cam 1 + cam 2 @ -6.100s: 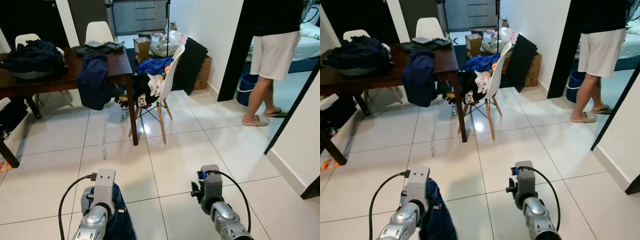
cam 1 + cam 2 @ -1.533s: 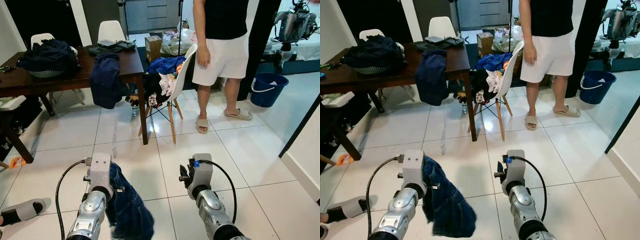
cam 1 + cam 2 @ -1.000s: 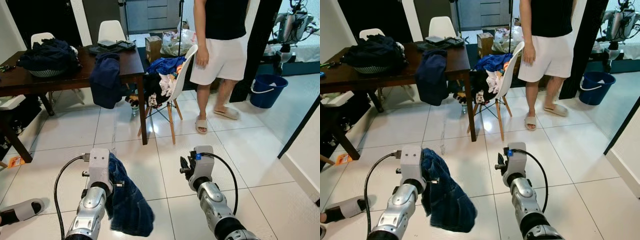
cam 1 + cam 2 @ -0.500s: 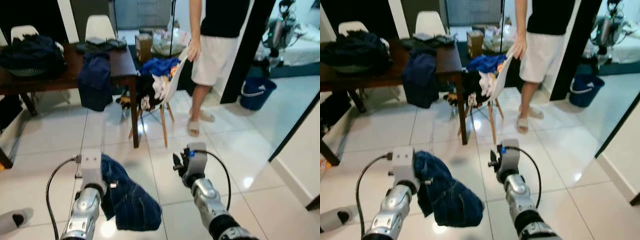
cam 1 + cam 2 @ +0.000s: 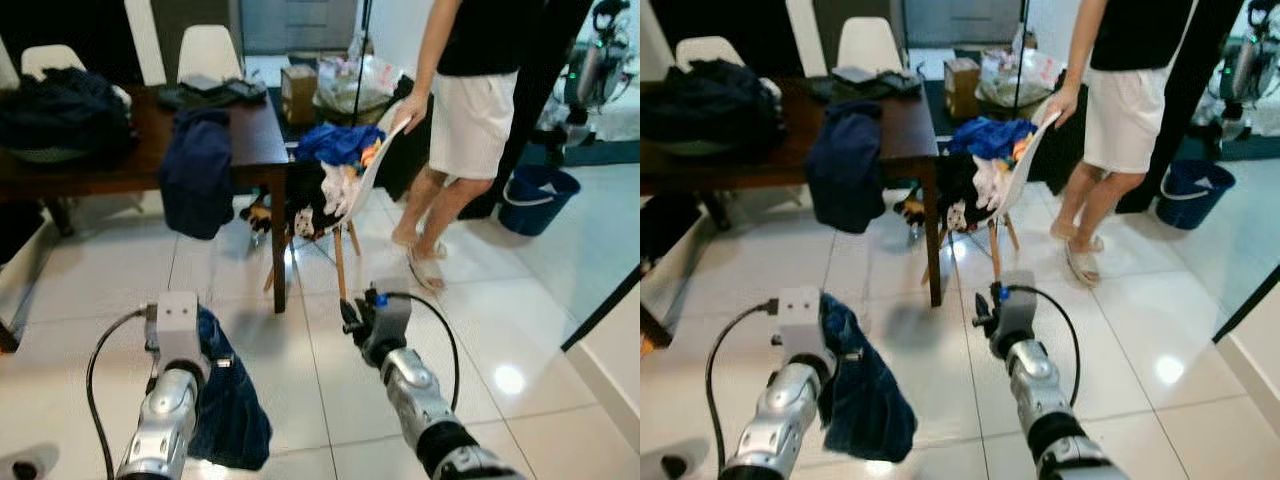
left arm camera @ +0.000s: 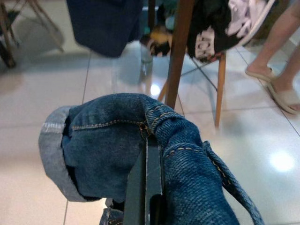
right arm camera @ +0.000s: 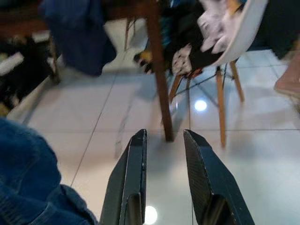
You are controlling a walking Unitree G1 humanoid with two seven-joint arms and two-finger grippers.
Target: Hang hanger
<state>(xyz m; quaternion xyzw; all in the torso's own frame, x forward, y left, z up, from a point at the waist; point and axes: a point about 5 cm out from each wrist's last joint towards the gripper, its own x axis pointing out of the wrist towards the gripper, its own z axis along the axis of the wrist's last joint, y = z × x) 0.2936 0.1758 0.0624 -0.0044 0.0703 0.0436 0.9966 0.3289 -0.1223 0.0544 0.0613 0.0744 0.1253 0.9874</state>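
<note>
Left gripper (image 6: 146, 154) fingers together, right gripper (image 7: 164, 140) fingers apart.

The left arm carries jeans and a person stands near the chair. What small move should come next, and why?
Probably a short pause. The left end effector is shut on the jeans, the right end effector is open with nothing in it, and the person holds the chair right ahead. I see no hanger.

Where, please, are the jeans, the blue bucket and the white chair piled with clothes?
jeans (image 6: 117, 140): left wrist view, on the folded denim, clamped by the left gripper.
blue bucket (image 5: 538, 198): left eye view, on its side wall.
white chair (image 5: 1025, 158): right eye view, on the edge of its backrest.
</note>
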